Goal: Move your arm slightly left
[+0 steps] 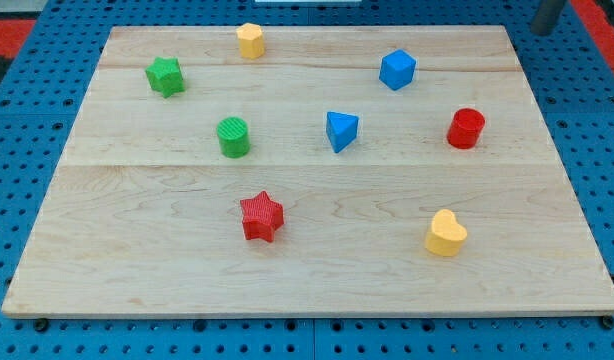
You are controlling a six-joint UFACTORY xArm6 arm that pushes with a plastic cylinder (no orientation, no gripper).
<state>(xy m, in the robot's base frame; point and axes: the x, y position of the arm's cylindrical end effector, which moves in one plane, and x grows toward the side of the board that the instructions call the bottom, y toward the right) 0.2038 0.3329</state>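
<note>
My rod shows at the view's top right corner, and my tip (540, 30) is just off the board's top right corner, far from all blocks. The nearest block is the blue cube (397, 69), to the tip's left and lower. A blue triangular block (341, 130) sits near the board's middle. A red cylinder (466, 128) is at the right. A yellow heart (446, 233) is at the bottom right. A red star (261, 216) is at the bottom middle. A green cylinder (233, 137), a green star (165, 76) and a yellow hexagonal block (250, 40) are on the left and top.
The wooden board (137, 250) lies on a blue perforated table (17, 150). A red patch (7, 35) shows at the view's top left, and another at the top right behind the rod.
</note>
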